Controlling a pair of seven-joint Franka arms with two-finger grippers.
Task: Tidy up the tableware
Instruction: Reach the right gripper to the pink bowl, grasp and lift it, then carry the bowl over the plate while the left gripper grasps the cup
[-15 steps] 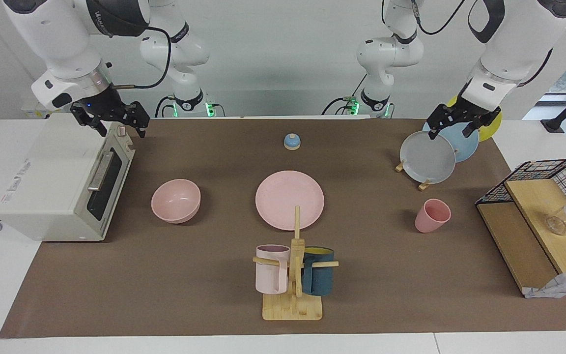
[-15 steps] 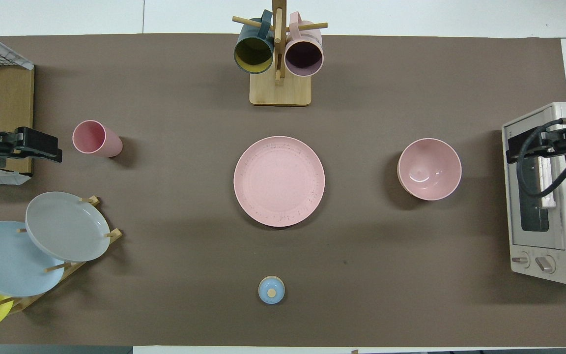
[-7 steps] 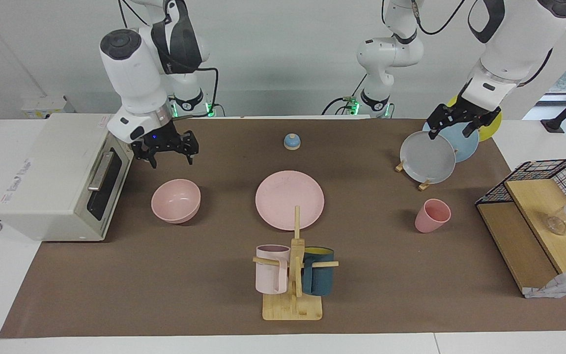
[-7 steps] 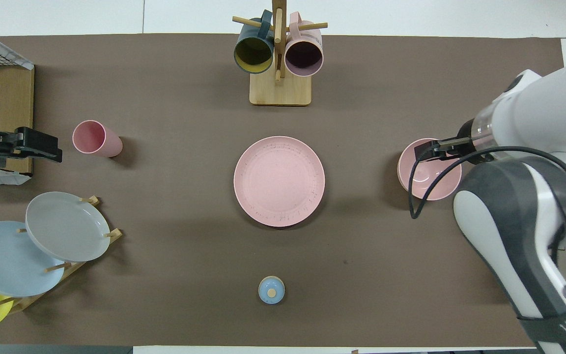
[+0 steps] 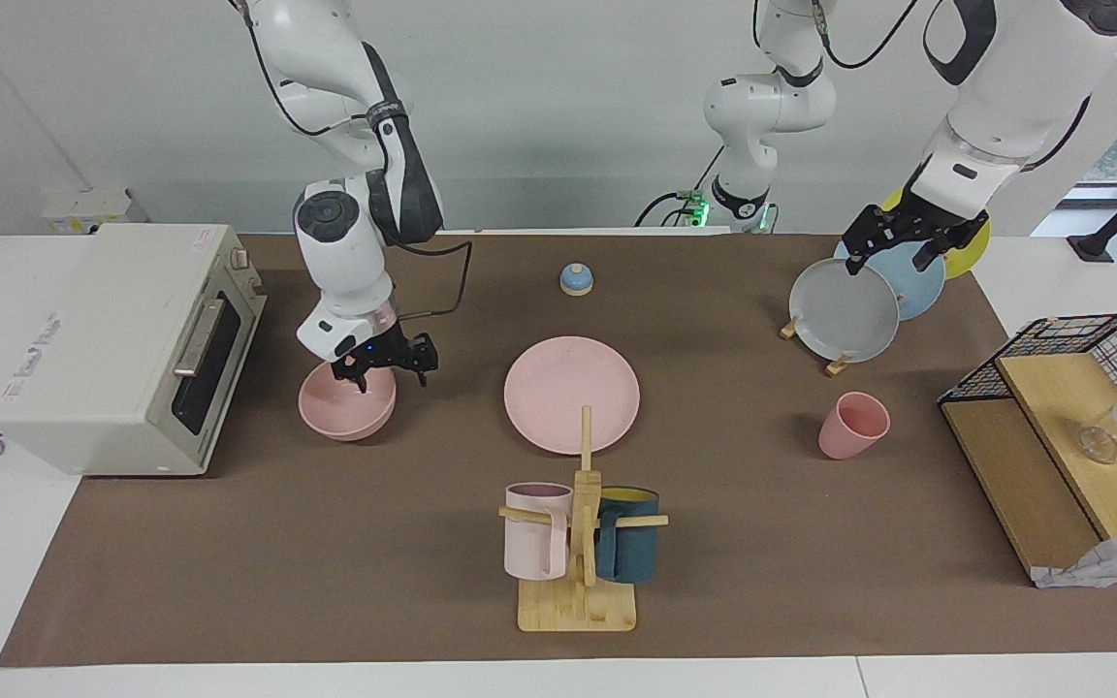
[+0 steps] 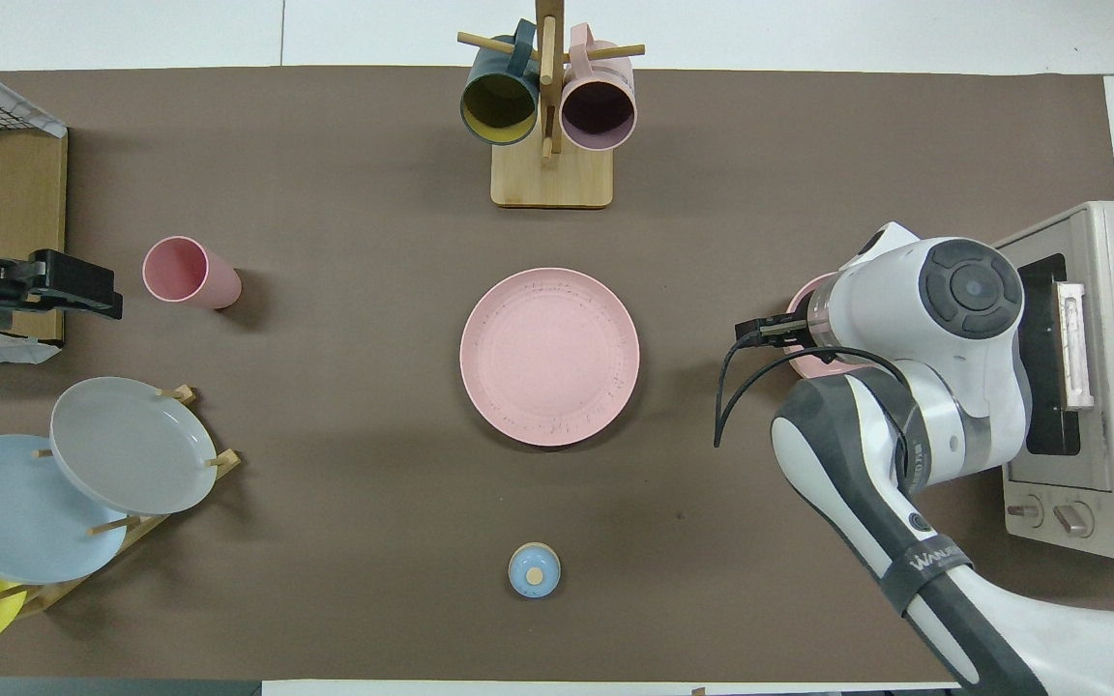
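Swinging away from the toaster oven (image 5: 122,339), the right arm now has its right gripper (image 5: 386,363) down at the pink bowl (image 5: 345,412), where a second ago it hung over the oven's top corner. Its fingers stand apart, one dipping inside the bowl's rim nearest the plate and one outside, so nothing is held yet. From above, the arm's wrist hides nearly all of the bowl.

Nothing else on the table has shifted. The pink plate (image 5: 572,394) lies flat at the middle of the brown mat. Taking the plate as the mark, the bowl sits beside it toward the right arm's end, and the pink cup (image 5: 852,425) stands upright well apart from it toward the left arm's end. The left gripper (image 5: 896,247) waits, fingers apart and empty, high up near the cup; the rack of grey, blue and yellow plates (image 5: 847,310) is nearer the robots than the cup.

The step in hand looks like the first pickup: seizing the bowl by its rim. Next the fingers likely need to pinch the wall squarely, then lift straight so the bowl does not tip, and carry it over to the plate's centre.
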